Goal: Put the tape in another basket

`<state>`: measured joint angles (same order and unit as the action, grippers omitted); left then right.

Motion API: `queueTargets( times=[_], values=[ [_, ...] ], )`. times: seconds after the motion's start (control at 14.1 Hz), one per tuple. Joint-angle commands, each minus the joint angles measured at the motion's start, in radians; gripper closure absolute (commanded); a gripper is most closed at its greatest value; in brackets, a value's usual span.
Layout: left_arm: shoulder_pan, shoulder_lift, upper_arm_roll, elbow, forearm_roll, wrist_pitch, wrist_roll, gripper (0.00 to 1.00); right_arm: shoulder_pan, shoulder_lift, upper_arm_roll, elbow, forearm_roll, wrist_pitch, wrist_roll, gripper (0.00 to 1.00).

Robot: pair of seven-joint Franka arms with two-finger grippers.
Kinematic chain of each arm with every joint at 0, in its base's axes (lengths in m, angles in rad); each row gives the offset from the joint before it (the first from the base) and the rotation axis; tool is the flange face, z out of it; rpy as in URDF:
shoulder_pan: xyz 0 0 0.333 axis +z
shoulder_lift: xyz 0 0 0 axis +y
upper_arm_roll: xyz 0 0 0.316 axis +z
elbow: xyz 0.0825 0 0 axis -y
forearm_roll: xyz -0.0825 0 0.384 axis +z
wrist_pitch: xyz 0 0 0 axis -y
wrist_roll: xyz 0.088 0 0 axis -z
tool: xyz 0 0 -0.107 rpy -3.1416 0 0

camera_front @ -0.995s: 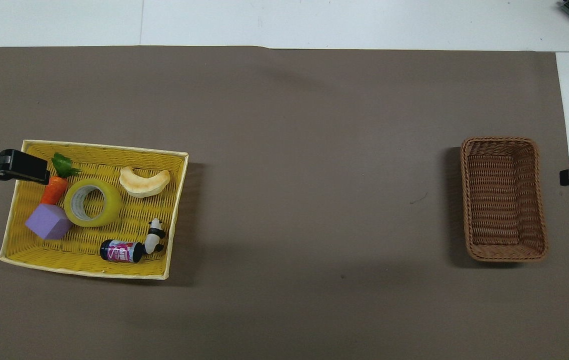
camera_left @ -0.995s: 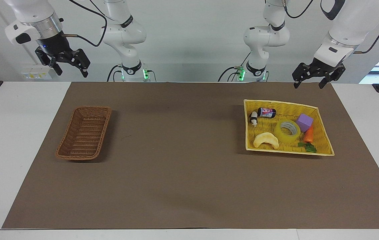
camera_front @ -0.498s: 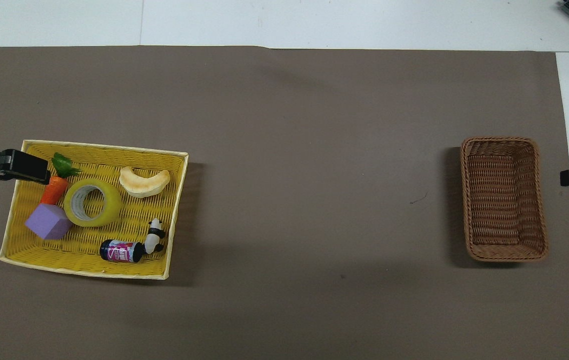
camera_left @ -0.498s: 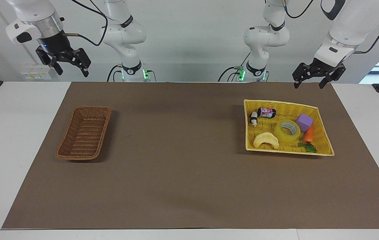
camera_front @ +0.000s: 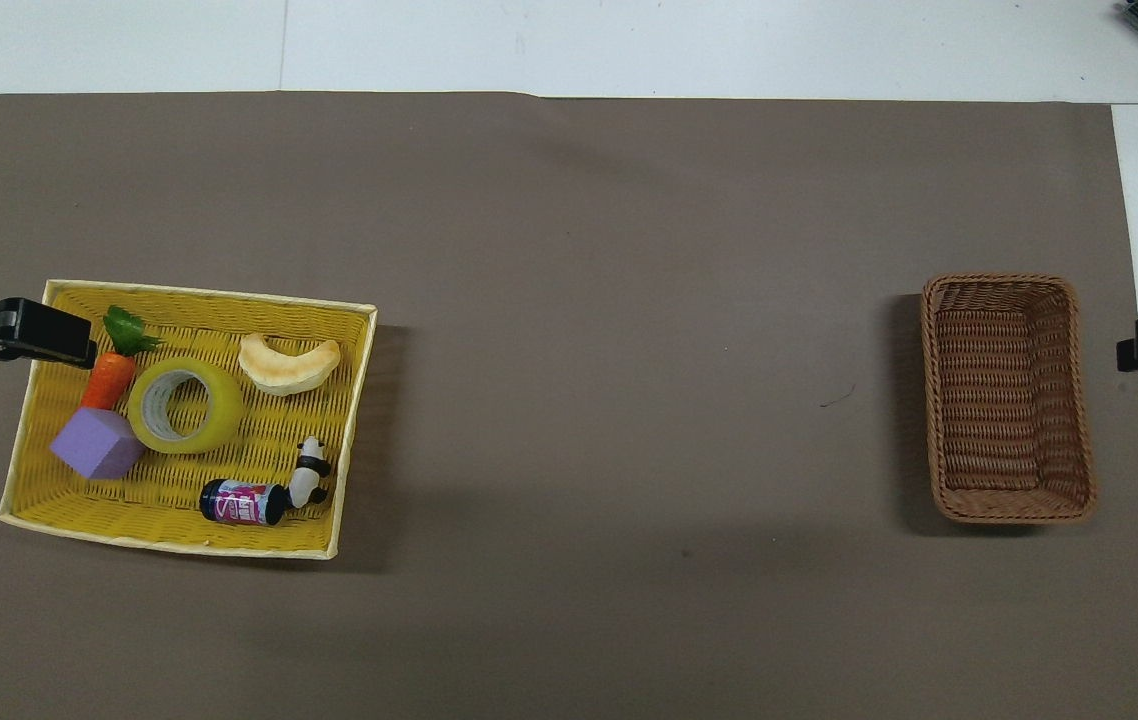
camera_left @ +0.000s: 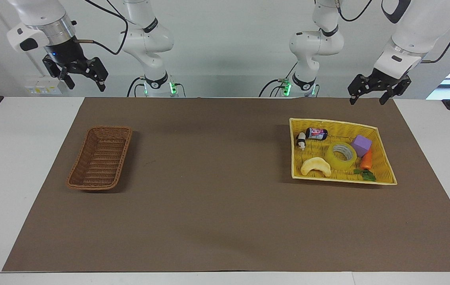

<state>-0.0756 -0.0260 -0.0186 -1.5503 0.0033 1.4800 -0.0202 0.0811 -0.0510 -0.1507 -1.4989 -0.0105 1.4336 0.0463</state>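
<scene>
The tape (camera_left: pixel 339 163) is a yellow ring lying flat in the yellow tray basket (camera_left: pixel 335 122), between a purple cube and a croissant toy. It also shows in the overhead view (camera_front: pixel 221 415). The narrow dark-brown wicker basket (camera_left: pixel 100 158) stands empty toward the right arm's end of the table, and it shows in the overhead view (camera_front: pixel 1007 400). My left gripper (camera_left: pixel 367 101) is open and empty, raised over the mat beside the yellow tray. One of its fingers (camera_front: pixel 39 338) shows in the overhead view. My right gripper (camera_left: pixel 86 86) is open and empty, raised over the table beside the brown basket.
The yellow tray (camera_front: pixel 169 540) also holds a pale croissant toy (camera_left: pixel 316 166), a purple cube (camera_left: pixel 361 145), an orange carrot (camera_left: pixel 366 160), a small dark bottle (camera_left: pixel 316 133) and a panda figure (camera_left: pixel 301 140). A brown mat (camera_left: pixel 217 178) covers the table between the two baskets.
My right gripper has not moved. My left gripper has barely moved. The tape and both baskets lie where they were.
</scene>
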Motion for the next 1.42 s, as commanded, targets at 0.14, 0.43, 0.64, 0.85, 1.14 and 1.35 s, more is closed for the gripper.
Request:
queueTargets(
  times=[0.14,0.43,0.64,0.85,1.14,1.35],
  values=[
    [-0.001,-0.012,0.006,0.001,-0.011,-0.015,0.029,0.00,-0.007,-0.026,0.008,-0.035,0.007,0.024,0.012,0.00],
    [0.000,-0.012,0.008,0.002,-0.020,-0.015,0.051,0.00,-0.006,-0.026,0.008,-0.035,0.009,0.024,0.014,0.00],
    [0.005,-0.018,0.014,-0.008,-0.020,-0.015,0.107,0.00,-0.006,-0.026,0.008,-0.035,0.009,0.025,0.014,0.00],
    [0.040,-0.029,0.017,-0.042,-0.022,0.003,0.225,0.00,-0.006,-0.027,0.008,-0.037,0.009,0.022,0.012,0.00],
    [0.083,-0.029,0.017,-0.123,-0.022,0.069,0.406,0.00,-0.006,-0.027,0.008,-0.037,0.009,0.024,0.012,0.00],
    [0.103,-0.029,0.020,-0.218,-0.022,0.173,0.405,0.00,-0.006,-0.027,0.008,-0.037,0.009,0.024,0.012,0.00]
  ],
)
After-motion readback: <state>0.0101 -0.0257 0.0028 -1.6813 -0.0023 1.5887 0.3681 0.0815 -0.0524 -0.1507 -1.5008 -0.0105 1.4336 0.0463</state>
